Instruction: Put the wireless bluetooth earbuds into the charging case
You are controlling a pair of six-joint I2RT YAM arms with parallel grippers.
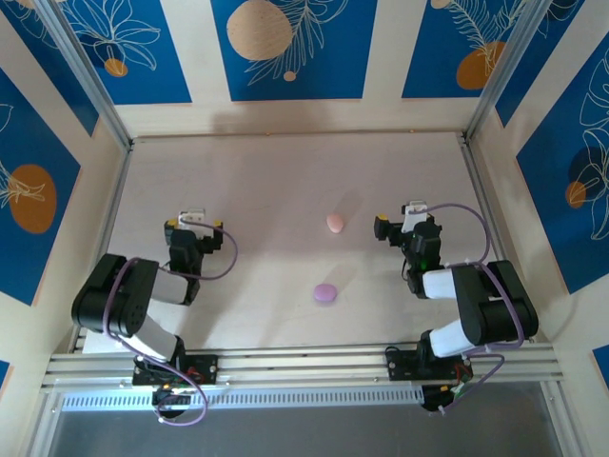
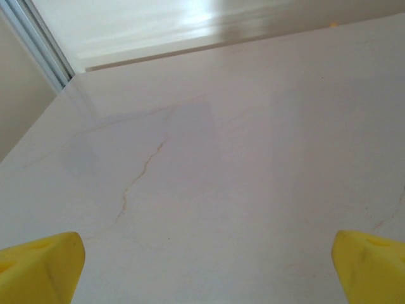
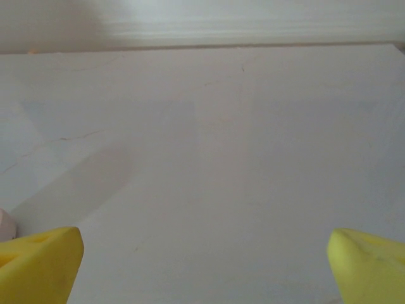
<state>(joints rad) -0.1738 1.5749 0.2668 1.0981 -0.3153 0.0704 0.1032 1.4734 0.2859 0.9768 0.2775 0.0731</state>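
L gripper (image 1: 193, 225) is at left of table (image 1: 266, 171), jaws spread wide, yellow fingertips (image 2: 41, 269) over bare top. R gripper (image 1: 401, 221) is at right, jaws also spread wide, holding nothing. Just left of it, apart, lies the pink oval case (image 1: 335, 222). Nearer, mid-table btwn both arms, lies the purple oval case (image 1: 325, 293), well apart from both jaws. The earbuds are too small to make out.
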